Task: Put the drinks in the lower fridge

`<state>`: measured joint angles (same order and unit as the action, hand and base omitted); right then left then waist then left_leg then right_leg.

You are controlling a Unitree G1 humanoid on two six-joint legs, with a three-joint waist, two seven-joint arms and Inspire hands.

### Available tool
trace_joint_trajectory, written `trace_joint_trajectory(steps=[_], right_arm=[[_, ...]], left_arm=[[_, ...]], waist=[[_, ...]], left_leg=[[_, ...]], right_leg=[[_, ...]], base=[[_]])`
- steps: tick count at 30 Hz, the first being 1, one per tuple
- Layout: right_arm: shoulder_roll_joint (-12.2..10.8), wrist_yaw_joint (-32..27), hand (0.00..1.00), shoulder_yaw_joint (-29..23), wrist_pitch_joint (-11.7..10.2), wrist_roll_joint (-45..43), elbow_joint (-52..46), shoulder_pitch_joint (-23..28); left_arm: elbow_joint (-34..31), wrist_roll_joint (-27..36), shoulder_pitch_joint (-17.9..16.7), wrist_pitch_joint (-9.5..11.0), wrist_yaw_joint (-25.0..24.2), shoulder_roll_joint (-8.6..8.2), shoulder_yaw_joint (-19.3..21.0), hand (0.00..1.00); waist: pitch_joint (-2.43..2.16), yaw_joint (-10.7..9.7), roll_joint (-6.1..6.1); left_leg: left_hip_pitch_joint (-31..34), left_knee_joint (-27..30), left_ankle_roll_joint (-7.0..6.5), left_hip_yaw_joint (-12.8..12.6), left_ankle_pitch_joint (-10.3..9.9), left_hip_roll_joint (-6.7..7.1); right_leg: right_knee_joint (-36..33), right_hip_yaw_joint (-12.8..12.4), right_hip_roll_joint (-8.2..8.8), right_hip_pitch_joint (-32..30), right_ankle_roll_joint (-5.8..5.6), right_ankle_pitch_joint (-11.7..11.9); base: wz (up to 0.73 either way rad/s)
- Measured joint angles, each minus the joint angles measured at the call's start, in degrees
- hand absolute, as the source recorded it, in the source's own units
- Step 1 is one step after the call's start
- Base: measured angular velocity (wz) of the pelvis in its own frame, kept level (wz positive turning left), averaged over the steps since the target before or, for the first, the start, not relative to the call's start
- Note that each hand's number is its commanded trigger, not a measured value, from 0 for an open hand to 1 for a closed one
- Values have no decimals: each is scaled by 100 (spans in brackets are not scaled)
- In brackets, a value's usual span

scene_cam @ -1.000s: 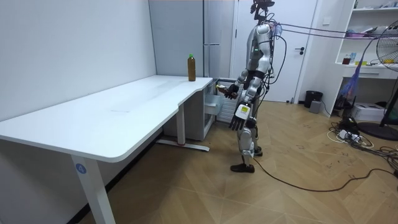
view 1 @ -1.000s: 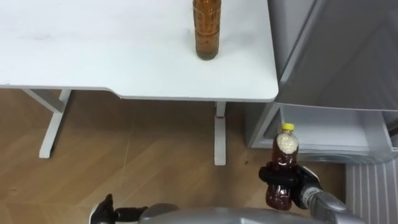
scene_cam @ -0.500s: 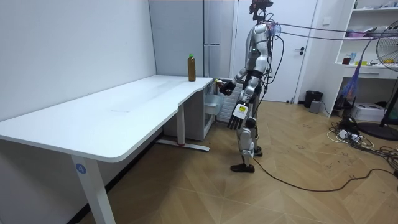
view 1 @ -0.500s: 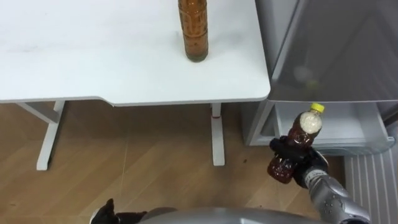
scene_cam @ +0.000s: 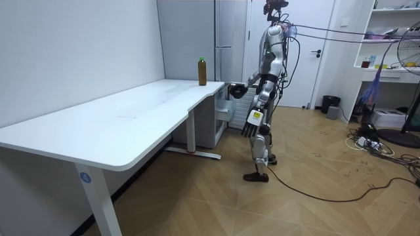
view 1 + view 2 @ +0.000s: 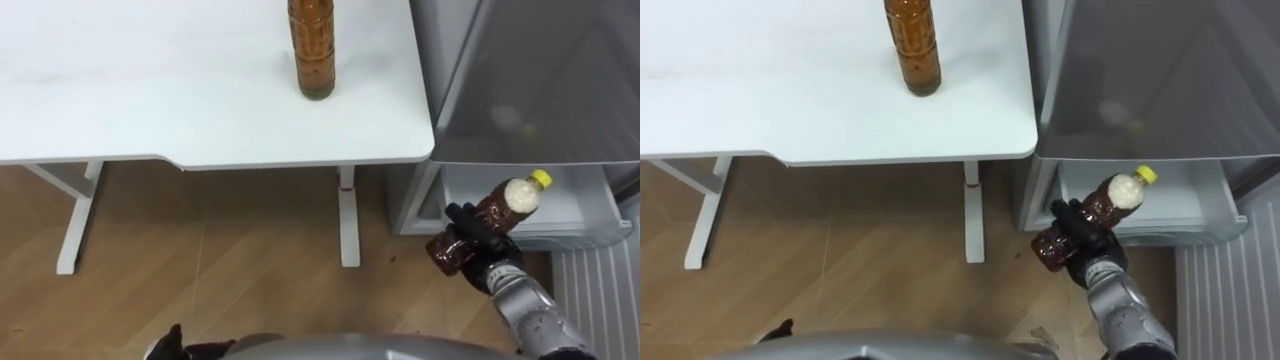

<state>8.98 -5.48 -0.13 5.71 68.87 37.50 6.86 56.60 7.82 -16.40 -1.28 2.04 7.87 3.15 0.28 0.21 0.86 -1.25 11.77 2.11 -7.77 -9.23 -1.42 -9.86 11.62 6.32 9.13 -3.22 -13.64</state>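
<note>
Just in front of the open lower fridge drawer (image 6: 575,205), we see the right hand (image 6: 478,240) with fingers curled around a tilted brown drink bottle (image 6: 505,200), while a second bottle (image 6: 311,45) stands on the white table (image 6: 150,90) well to this hand's upper left, and the left hand (image 5: 251,123) hangs with fingers straight.

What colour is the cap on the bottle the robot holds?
Yellow cap on the bottle; clearest in the left eye view.
</note>
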Motion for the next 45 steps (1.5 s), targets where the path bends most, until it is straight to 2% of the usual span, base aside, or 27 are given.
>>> trace_joint_trajectory(steps=[3, 13, 19, 22, 25, 26, 28, 30, 33, 39, 45], right_arm=[[2, -26, 100, -4, -26, 488, 9, 1], [12, -38, 100, -16, -90, 1233, 288, 1], [12, -38, 100, -370, -224, 1690, 263, -37], [34, -61, 100, -629, -296, 2177, 267, -222], [81, -82, 100, -833, -378, 2305, 470, -663], [104, -89, 100, -900, -419, 2334, 765, -1013], [138, -93, 100, -967, -490, 2346, 1131, -1502], [199, -138, 100, -1024, -453, 2351, 1530, -2007], [260, -60, 100, -1061, -352, 2427, 1733, -2242], [566, -33, 100, -1083, -286, 2501, 2437, -2855], [836, -48, 100, -1086, -195, 2493, 2743, -3170]], left_arm=[[-27, 1, -14, -104, 3, 1, -1, 0], [-44, -63, -27, -247, 15, -2, -15, 0], [-42, -339, -11, -256, -94, 5, 3, 0], [-44, -501, 77, -370, -124, 2, -7, 0], [-17, -508, 251, -488, -137, 0, -15, 0], [5, -508, 347, -504, -139, 13, -49, 0], [91, -520, 543, -502, -141, 48, -160, 0], [236, -527, 755, -504, -137, 96, -259, 0], [337, -513, 994, -523, -117, 246, -357, 0], [370, -517, 1162, -520, -96, 263, -501, 0], [529, -514, 1262, -470, -111, 278, -506, 0]], waist=[[0, 1, -9], [-7, 12, -76], [-9, 18, -156], [-10, 8, -193], [-22, 5, -229], [-17, -7, -224], [5, 8, -206], [42, -4, -198], [86, -10, -140], [88, 26, -176], [96, 133, -173]], left_leg=[[0, 3, 0, 0, 0, 0], [5, 26, 0, 0, 0, -1], [144, 131, -14, 64, -12, -1], [387, 217, -31, 141, 3, -1], [680, 302, -54, 180, 37, -1], [794, 300, -66, 181, 81, 0], [985, 304, -83, 182, 143, 0], [1147, 303, -95, 197, 201, 4], [1433, 309, -123, 222, 272, 4], [1930, 360, -186, 214, 366, 5], [2264, 360, -208, 175, 466, 0]], right_leg=[[0, 6, 0, 1, 0, 0], [-8, 5, 2, 2, 0, 0], [-29, 68, 5, -59, 0, 0], [-90, 126, 4, -257, 1, 0], [-196, 123, 7, -547, 6, 3], [-207, 124, 9, -664, 10, 23], [-297, 123, 19, -890, 14, 36], [-354, 131, 28, -1076, 18, 61], [-380, 138, 26, -1365, 24, 127], [-445, 100, 33, -1861, 8, 230], [-674, 23, 58, -2317, 18, 236]], base=[[0], [0], [6], [13], [5], [0], [4], [3], [1], [0], [-3]])
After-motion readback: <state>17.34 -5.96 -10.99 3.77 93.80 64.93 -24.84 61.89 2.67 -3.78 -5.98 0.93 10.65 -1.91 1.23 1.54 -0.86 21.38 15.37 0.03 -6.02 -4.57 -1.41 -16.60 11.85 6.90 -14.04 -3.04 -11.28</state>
